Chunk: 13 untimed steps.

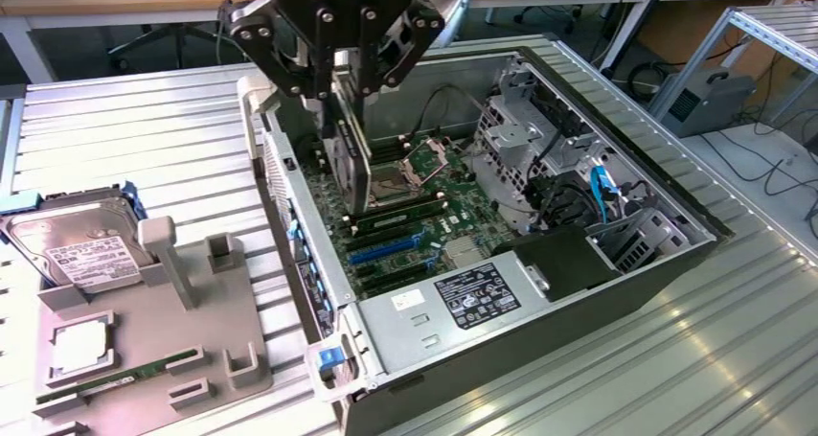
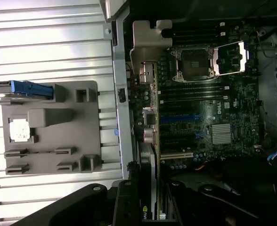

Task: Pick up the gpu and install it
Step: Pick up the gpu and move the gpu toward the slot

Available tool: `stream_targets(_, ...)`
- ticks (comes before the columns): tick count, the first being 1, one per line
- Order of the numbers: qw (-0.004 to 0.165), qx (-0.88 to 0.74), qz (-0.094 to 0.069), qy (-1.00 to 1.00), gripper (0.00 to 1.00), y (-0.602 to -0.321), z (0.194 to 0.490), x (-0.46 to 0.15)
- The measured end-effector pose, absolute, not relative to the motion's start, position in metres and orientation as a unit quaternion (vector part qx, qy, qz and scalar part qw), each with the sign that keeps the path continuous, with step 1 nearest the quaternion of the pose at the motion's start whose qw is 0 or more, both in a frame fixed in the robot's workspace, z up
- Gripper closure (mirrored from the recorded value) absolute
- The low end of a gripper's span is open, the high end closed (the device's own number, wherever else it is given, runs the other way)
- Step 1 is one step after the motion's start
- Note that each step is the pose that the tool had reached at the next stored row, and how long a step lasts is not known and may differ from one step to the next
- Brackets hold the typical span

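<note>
Gripper [image 1: 348, 89] points straight down, fingers [image 1: 394, 60] clamped on the gpu [image 1: 355, 158].

The pincer [image 1: 348, 86] carried the brand "ROBOTIQ"; print on the hard drive label [image 1: 87, 259] and power supply sticker [image 1: 476, 295] was too small to read.

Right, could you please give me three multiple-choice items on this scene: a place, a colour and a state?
1. Where is the gpu? A in the gripper, over the motherboard; B in a drawer; C on the floor.
2. The frame round the hard drive is: A red; B blue; C yellow.
3. The case is: A shut; B wrapped; C open.
Answers: 1 A, the gripper clamps it above the motherboard; 2 B, blue shows at both ends; 3 C, its inside lies bare.
</note>
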<state>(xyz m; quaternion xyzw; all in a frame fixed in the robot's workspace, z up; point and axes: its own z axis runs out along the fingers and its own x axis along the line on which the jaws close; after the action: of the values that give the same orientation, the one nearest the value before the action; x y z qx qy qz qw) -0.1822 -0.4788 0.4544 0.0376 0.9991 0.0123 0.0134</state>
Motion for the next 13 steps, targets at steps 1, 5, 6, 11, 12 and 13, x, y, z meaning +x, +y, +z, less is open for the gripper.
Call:
stream_targets(1, 0.013, 0.038, 0.012, 0.999, 0.73, -0.479, 0.454, -0.178)
stream_targets(5, 0.013, 0.038, 0.012, 0.999, 0.73, -0.479, 0.454, -0.148)
stream_targets(6, 0.013, 0.038, 0.012, 0.999, 0.73, -0.479, 0.454, -0.139)
stream_targets(11, 0.013, 0.038, 0.012, 0.999, 0.73, -0.479, 0.454, -0.107)
stream_targets(12, 0.013, 0.038, 0.012, 0.999, 0.73, -0.479, 0.454, -0.101)
stream_targets(13, 0.013, 0.038, 0.012, 0.999, 0.73, -0.479, 0.454, -0.098)
